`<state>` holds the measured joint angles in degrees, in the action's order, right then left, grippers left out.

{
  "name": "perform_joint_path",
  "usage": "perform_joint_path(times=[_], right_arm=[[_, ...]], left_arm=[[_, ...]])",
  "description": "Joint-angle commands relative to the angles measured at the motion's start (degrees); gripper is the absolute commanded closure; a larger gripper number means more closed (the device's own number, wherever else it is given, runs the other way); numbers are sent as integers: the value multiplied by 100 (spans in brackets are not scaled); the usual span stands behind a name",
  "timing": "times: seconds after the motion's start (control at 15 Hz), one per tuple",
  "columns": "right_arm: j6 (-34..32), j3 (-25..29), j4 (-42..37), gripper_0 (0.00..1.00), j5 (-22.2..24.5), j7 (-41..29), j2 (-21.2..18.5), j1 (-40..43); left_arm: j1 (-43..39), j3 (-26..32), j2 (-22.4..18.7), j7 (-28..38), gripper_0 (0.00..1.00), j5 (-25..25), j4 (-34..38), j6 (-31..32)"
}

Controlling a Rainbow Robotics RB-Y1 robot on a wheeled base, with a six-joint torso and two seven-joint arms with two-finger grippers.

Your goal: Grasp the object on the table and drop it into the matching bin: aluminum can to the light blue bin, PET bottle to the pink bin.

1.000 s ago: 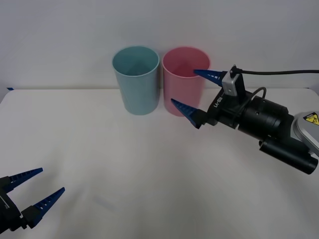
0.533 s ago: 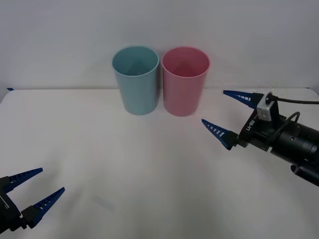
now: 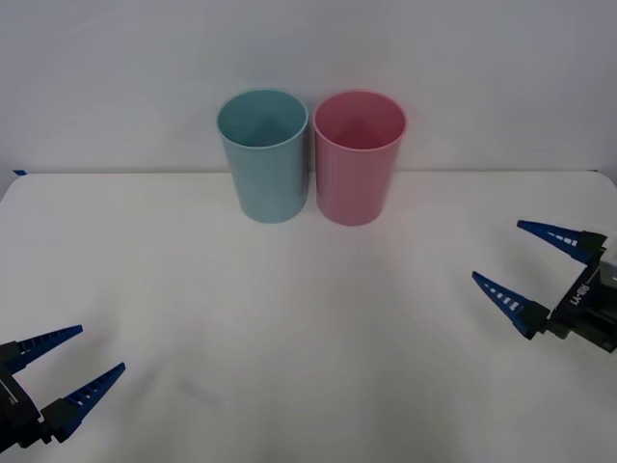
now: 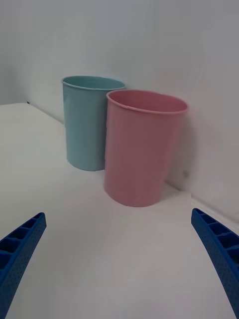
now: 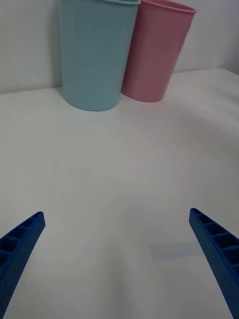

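Note:
The light blue bin (image 3: 262, 154) and the pink bin (image 3: 359, 159) stand side by side at the back of the white table (image 3: 289, 309). The object, whether aluminum can or PET bottle, is out of view. My right gripper (image 3: 497, 251) hovers open and empty at the right edge, well clear of the pink bin. My left gripper (image 3: 101, 348) rests open at the near left corner. In the right wrist view the pink bin (image 4: 142, 149) stands ahead of the open right gripper (image 4: 117, 214), the light blue bin (image 4: 87, 124) behind it. The left wrist view shows both bins beyond the open left gripper (image 5: 116, 213).
A plain pale wall rises just behind the bins. A faint pale mark (image 3: 202, 391) lies on the table surface near the left gripper.
My right gripper has pulled back from the pink bin's rim, moving right and toward the table's near side, staying open. The left arm has not moved.

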<state>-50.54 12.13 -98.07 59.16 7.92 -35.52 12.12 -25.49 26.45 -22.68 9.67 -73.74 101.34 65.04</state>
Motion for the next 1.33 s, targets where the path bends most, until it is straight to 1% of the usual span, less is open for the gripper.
perform_joint_path(times=[0.07, 0.33, 0.47, 0.87, 1.0, 1.33], right_arm=[[-88, 307, -2, 0, -62, -18, 19, 387], [-211, 668, -2, 0, -71, -133, 125, 801], [-273, 747, 7, 0, -71, -159, 142, 924], [-466, 720, -2, 0, -62, -168, 221, 1293], [-492, 720, -2, 0, 114, -168, 353, 1310], [-492, 720, -2, 0, 114, -168, 353, 1310]], left_arm=[[0, 0, 0, 0, 0, 0, 0, 0], [0, 0, 0, 0, 0, 0, 0, 0], [0, 0, 0, 0, 0, 0, 0, 0], [0, 0, 0, 0, 0, 0, 0, 0], [0, 0, 0, 0, 0, 0, 0, 0], [0, 0, 0, 0, 0, 0, 0, 0]])
